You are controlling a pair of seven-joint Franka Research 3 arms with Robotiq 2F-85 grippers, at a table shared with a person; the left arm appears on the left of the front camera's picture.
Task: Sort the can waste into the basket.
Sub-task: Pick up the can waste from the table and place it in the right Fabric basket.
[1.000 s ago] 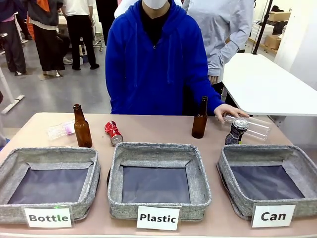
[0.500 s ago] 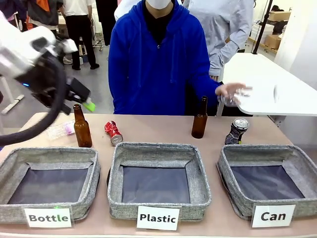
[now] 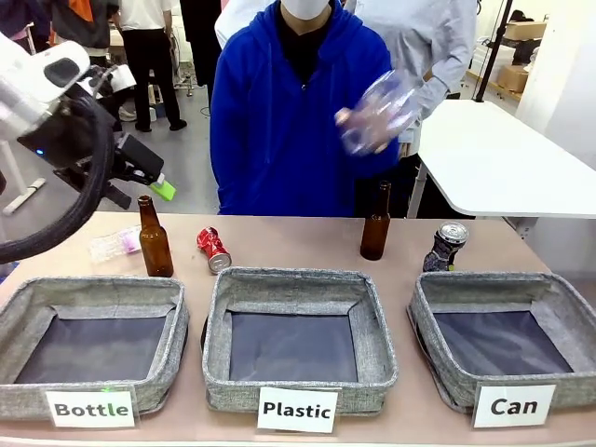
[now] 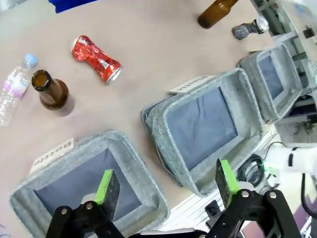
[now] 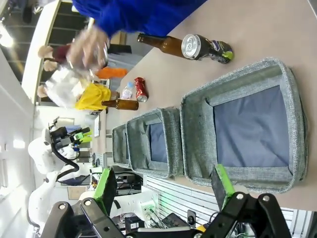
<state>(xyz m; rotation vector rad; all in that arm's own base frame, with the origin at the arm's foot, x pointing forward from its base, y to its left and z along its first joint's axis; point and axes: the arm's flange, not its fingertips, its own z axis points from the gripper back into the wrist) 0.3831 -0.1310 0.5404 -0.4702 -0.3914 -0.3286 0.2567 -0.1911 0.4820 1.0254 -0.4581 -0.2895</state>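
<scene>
can waste sits on the worktop (image 3: 298, 240), outside the baskets. the red can (image 3: 213, 250) is squashed and lies on its side, just behind the far left corner of the plastic basket (image 3: 298, 277) in the middle. a brown glass bottle (image 3: 154, 240) stands near it on the robot's left, and a small clear plastic bottle (image 3: 114, 244) lies flat just past that. the dark can (image 3: 445, 246) with the silver top stands up, bent, just behind the far left corner of the can basket (image 3: 494, 280). that is the grey one with the white "can" label, on the robot's right side, and its dark lining shows inside. a second brown bottle (image 3: 375, 226) stands near the dark can, between it and the red can. the bottle basket (image 3: 93, 284) is on the robot's left side.

the left claw (image 4: 166, 183) hangs high over the left end of the worktop, up above the first brown bottle. its two fingers with green pads are spread wide and grasp nothing. in its wrist view the bottle basket and the plastic basket lie under it, and the red can is farther off.

the right claw (image 5: 163, 186) is spread wide too and grasps nothing. its wrist view looks at the can basket, with the dark can just past the far wall.

a person in a blue hoodie (image 3: 279, 130) stands at the far side. one hand (image 3: 352, 119) is up at chest height and holds a big clear plastic bottle (image 3: 384, 110), which looks blurry.
</scene>
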